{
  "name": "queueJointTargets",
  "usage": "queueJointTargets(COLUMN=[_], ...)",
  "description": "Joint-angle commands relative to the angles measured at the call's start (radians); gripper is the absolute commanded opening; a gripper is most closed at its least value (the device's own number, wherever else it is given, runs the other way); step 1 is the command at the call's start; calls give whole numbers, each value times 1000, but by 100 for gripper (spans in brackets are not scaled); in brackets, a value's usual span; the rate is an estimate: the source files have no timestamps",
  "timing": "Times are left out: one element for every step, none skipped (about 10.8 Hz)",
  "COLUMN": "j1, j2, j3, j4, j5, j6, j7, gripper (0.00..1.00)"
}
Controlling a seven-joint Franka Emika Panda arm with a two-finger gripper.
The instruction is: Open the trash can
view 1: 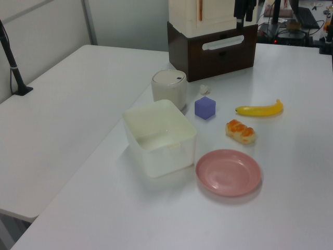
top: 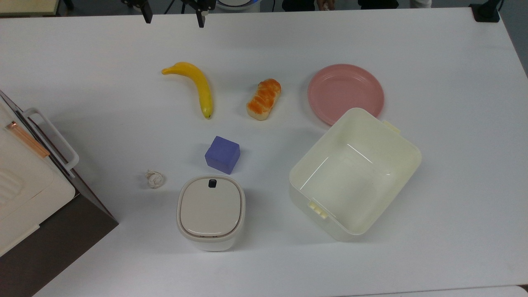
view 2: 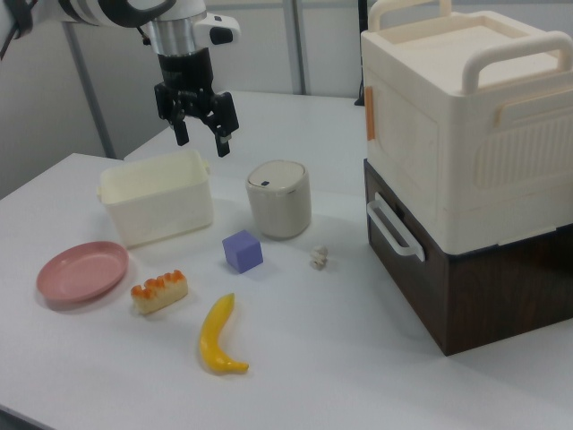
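A small white trash can (top: 210,213) stands on a white table (top: 453,185) with its beige lid (top: 210,206) shut flat and a black button (top: 213,183) at the rim. In the top view a blue cube (top: 222,154) sits just beside the button side and a crumpled paper ball (top: 154,179) lies to the top view's left. A cream tub (top: 354,173), nothing inside it, overlaps the edge of a bare pink plate (top: 345,91). A banana (top: 196,84) and a bread roll (top: 264,99) lie farther up the table. A white appliance (view 2: 457,125) rests on a dark cabinet (view 2: 466,287). The robot's gripper (view 2: 199,136) hangs in the air near the table edge beyond the banana, fingers (view 2: 223,137) spread apart, holding nothing. A second white table (view 1: 52,120) adjoins, with grey partition walls behind.
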Motion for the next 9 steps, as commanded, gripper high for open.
queueJointTargets(j1=[13,15,15,16,15,15,15,16,18], j2=[-10,-10,-10,-10,-10,-12,-10,-10,-4], j3=[-6,-6,-6,-4,-4,-4,-4,-1,5], j4=[-3,-3,-3,-6,-8,-9,-9,-9,-15], j5=[19,18,18,18,18,18,18,18,16], j6=[-17,-17,-17,-17,-17,-17,-17,-9,80], j7=[-25,-25,-19,-17,-16,-16,-14,-16,-11], gripper=[100,100,100,100,100,100,100,43,0])
